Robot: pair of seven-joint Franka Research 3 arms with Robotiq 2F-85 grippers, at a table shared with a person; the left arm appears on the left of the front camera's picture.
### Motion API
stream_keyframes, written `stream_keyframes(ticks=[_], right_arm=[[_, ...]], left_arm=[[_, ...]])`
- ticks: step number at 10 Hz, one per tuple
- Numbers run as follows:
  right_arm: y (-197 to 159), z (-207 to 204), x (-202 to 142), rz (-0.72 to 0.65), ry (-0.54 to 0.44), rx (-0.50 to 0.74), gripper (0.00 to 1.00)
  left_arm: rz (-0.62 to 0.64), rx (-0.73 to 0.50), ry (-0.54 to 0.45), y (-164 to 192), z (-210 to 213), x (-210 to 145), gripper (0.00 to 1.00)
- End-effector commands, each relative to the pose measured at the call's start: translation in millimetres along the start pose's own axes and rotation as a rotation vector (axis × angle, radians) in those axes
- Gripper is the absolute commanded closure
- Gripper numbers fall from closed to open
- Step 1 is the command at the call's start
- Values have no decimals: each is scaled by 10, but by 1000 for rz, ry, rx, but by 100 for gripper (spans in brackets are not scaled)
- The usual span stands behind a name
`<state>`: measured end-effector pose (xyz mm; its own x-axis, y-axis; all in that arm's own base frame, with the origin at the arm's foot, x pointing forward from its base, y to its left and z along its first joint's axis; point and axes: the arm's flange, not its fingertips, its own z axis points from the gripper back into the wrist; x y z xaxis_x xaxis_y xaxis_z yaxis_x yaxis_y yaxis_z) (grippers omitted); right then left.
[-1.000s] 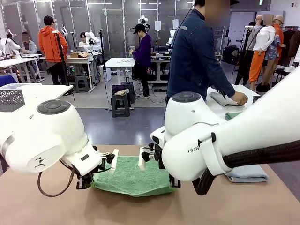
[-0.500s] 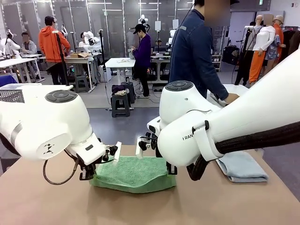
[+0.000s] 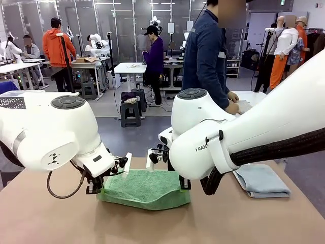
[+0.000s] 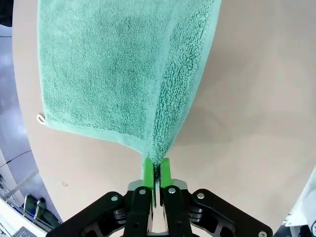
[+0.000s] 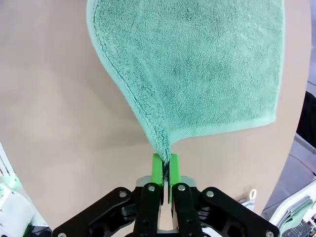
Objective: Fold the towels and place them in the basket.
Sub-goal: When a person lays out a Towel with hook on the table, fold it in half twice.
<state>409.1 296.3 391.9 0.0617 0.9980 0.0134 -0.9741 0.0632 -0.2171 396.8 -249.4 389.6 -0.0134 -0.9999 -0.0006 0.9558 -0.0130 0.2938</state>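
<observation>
Pinching the green towel [image 4: 113, 74] at 2 corners, 1 per arm: left gripper [image 4: 156, 170] pressed together on a bunched corner, right gripper [image 5: 161, 168] clamped the same way on the other, green pads tight against the terry. Holding those 2 corners just above the table [image 3: 51, 218], with the rest of the cloth lying on the tan top between the arms, humped and wrinkled along its near edge in the front view. Reads as mid-fold on this towel: edge raised, not yet carried over or laid flat; cannot tell whether the cloth is already doubled once.

Lying just beside the right arm on the same table, apart from the green one, a pale blue-grey towel [image 3: 261, 180], flat and neatly stacked. Looks finished as far as folding goes, but not yet put away.

Standing at the far side, turned toward another table, a person [image 3: 205, 56] with a hand [image 3: 232, 108] down on it.

Left to do, by this judgement: bring the held edge across, flatten it, perhaps fold again, then move both towels into the basket. Somewhere in the middle of the job, with all the placing ahead.
</observation>
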Motion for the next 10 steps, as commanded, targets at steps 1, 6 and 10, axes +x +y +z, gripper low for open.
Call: stream_keyframes(ticks=[1, 6, 10], right_arm=[[-50, -46, -39, 21, 1, 10, 94], [-777, -129, 61, -4, -24, 20, 94], [-1371, -322, 235, -53, 18, 73, 94]], left_arm=[[-30, -26, -37, 33, 22, 15, 94], [-28, -40, 28, 779, 1, 91, 94], [26, -91, 44, 1265, -277, 223, 94]])
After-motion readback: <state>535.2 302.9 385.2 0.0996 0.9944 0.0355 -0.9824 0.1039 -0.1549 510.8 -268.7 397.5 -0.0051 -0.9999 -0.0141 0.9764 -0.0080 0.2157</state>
